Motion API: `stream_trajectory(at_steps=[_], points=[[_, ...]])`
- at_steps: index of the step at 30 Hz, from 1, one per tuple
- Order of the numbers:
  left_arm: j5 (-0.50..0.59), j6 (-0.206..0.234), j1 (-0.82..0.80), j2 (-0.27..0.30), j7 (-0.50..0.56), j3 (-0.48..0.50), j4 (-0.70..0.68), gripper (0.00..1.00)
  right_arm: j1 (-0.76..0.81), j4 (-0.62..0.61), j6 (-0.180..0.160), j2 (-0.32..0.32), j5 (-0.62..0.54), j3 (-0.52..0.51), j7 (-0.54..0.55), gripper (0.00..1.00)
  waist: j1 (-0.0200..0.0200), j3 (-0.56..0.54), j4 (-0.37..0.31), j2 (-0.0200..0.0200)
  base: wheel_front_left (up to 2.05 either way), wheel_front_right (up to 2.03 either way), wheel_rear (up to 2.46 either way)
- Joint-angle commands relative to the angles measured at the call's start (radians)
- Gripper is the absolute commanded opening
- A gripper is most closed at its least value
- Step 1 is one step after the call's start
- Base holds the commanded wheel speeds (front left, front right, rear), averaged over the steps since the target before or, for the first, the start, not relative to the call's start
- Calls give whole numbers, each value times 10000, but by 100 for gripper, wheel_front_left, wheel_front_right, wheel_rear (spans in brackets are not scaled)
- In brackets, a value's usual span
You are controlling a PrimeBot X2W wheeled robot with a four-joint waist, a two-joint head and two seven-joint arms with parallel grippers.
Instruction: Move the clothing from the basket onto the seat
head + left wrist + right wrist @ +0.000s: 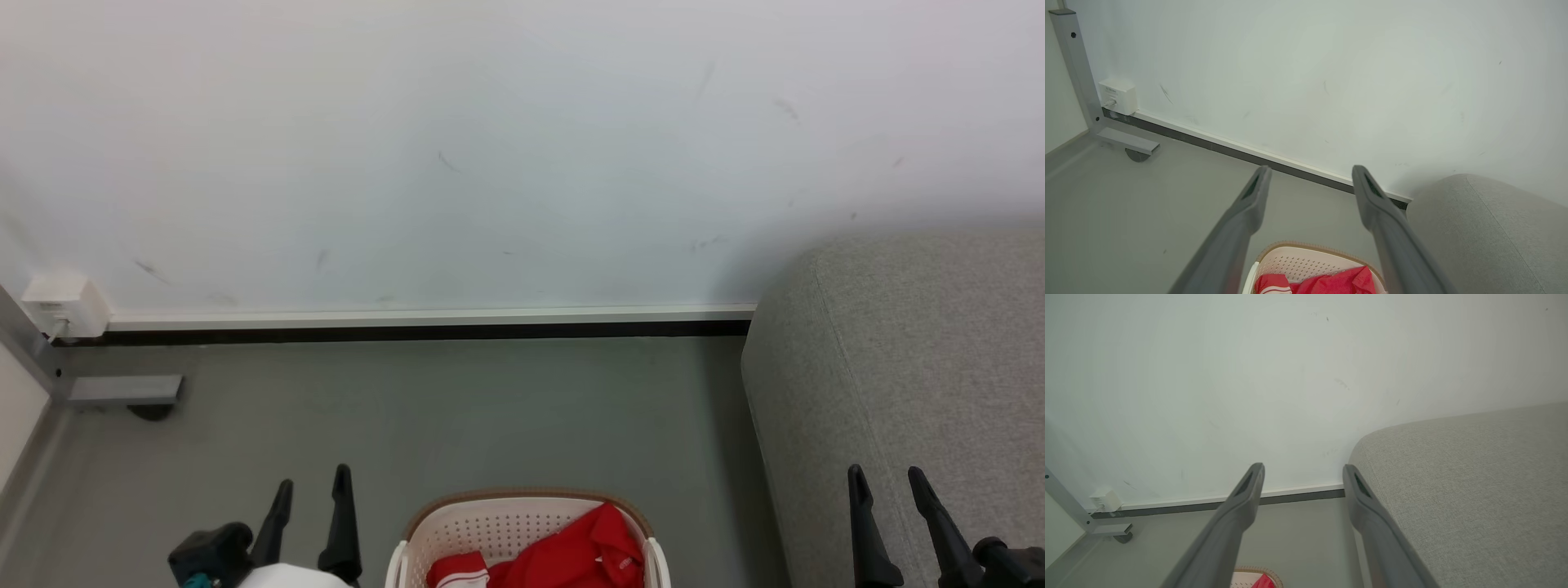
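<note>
The cream-white basket (498,523) with a brown rim stands on the floor at the bottom middle of the head view, cut off by the frame edge. Red clothing (571,551) with white trim lies bunched inside it; the basket (1306,261) and red clothing (1331,283) also appear low in the left wrist view. The grey seat (906,367) fills the right side. My left gripper (313,482) is open, left of the basket. My right gripper (886,475) is open in front of the seat. Both hold nothing.
A white wall (490,147) with a baseboard runs behind the grey floor (457,408). A white wall box (61,306) and a grey metal frame foot (122,390) sit at the left. The floor lies bare between wall and basket.
</note>
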Motion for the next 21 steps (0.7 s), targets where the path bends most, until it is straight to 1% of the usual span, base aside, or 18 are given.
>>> stream_trajectory(at_steps=[1, 21], points=[[304, 49, 49, 74, -108, 24, -30, 100, 4, -26, -14, -109, -233, 18, -108, 100, 0, -1, 7, 0, 0, 0, 0], [2233, 185, 174, 109, -535, 230, 174, 100, 292, 282, -17, -113, -1069, -61, -533, 100, 0, -37, 10, 0, 0, 0, 0]])
